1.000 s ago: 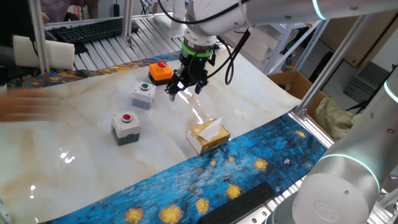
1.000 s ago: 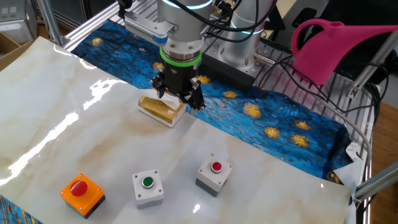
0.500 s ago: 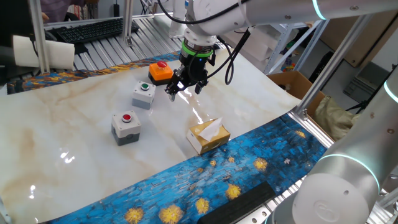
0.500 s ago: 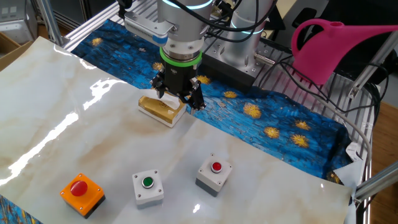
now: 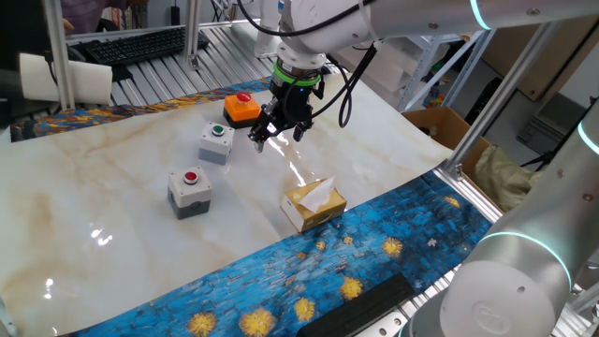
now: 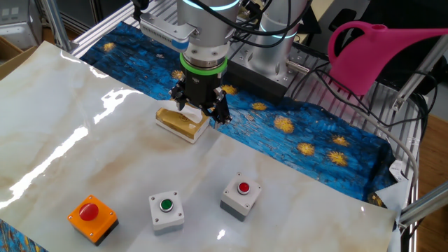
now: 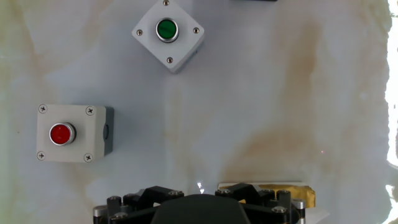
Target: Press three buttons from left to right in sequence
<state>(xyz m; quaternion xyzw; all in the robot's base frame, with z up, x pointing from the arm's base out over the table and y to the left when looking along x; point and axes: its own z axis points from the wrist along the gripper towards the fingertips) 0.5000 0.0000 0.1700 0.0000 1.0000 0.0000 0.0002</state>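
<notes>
Nearest the camera on one fixed view, tan tissue box [image 5: 314, 204], no part of this job. Just beyond, on the glossy marble tabletop [image 5: 112, 215], grey box with the red button [image 5: 190, 190], leftmost of the row. Further back, grey box with the green button [image 5: 216, 142], then orange box with the red button [image 5: 241, 108], all three set apart from one another. Hovering near the tissue box, gripper [image 5: 279, 136], touching nothing, unclenched, a gap between the fingertips. Probably rigid plastic housings, light, liable to skate on that slick surface. No grasp needed: straight down on the middle of each cap, never on the rim or a housing corner.
</notes>
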